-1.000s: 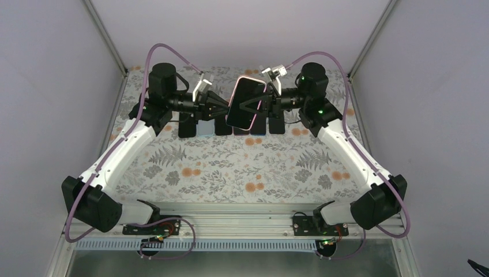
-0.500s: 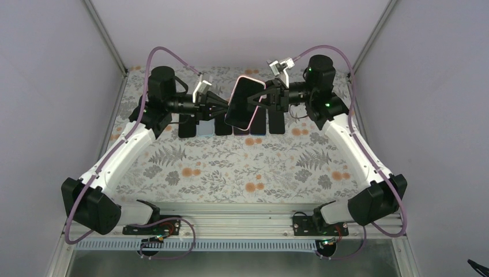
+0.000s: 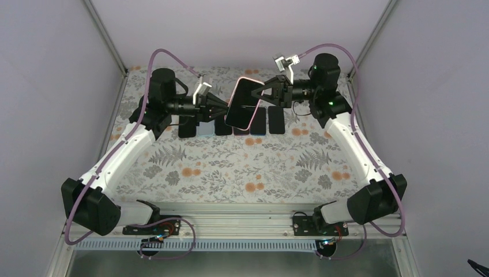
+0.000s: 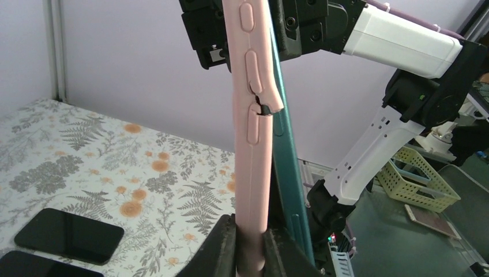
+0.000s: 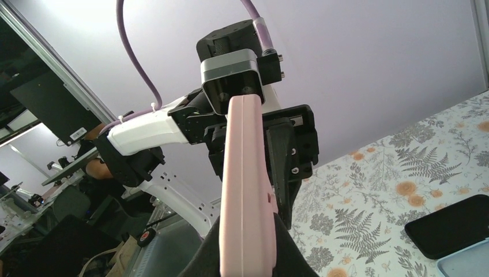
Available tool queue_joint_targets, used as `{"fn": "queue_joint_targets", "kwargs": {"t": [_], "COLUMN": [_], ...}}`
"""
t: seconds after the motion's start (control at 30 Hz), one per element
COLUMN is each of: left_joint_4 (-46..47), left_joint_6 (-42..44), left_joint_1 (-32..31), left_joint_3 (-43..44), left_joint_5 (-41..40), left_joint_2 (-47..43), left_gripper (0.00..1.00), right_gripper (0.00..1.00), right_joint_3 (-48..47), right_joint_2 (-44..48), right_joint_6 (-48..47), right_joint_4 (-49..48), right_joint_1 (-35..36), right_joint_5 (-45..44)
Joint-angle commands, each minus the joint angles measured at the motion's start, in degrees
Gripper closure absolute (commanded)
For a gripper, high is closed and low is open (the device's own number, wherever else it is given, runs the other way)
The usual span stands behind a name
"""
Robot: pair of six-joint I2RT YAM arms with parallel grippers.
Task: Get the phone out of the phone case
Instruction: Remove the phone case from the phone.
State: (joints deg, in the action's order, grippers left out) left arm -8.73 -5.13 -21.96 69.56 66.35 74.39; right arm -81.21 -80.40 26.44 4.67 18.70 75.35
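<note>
Phone (image 3: 242, 104): a flat slab of dark glass with a teal rim, held tilted in the air above the far part of the worktop (image 3: 230, 167), between the two hands. Phone case (image 4: 247, 173): a soft, matte pink shell with raised oval buttons. In the left wrist view its side wall stands away from the teal rim near the buttons, and a split lip juts out there. Left hand (image 3: 224, 107): at the phone's lower left edge, fingers pressed together on the pink shell. Right hand (image 3: 266, 92): at the upper right edge, fingers likewise pinching the pink shell. Worktop: cloth printed with grey ferns and orange flowers. A row of dark phones (image 3: 277, 120) lies flat on it beneath the held phone.
</note>
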Motion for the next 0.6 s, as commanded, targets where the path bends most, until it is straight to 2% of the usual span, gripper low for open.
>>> {"fn": "queue_joint_targets", "kwargs": {"t": [0.0, 0.3, 0.57], "left_joint_4": [1.37, 1.09, 1.92], "left_joint_6": [0.51, 0.37, -0.42], "left_joint_1": [0.26, -1.28, -2.01], "left_joint_3": [1.63, 3.94, 4.93], "left_joint_5": [1.38, 2.1, 2.23], "left_joint_2": [0.0, 2.04, 3.44], "left_gripper": [0.86, 0.74, 0.72], "right_gripper": [0.96, 0.96, 0.96], "right_joint_3": [1.3, 0.6, 2.17], "right_joint_2": [0.11, -2.11, -4.62], "right_joint_6": [1.17, -6.68, -10.04], "right_joint_4": [-2.38, 6.11, 10.01], "right_joint_1": [1.39, 6.05, 9.85], "right_joint_5": [4.19, 7.42, 8.5]}}
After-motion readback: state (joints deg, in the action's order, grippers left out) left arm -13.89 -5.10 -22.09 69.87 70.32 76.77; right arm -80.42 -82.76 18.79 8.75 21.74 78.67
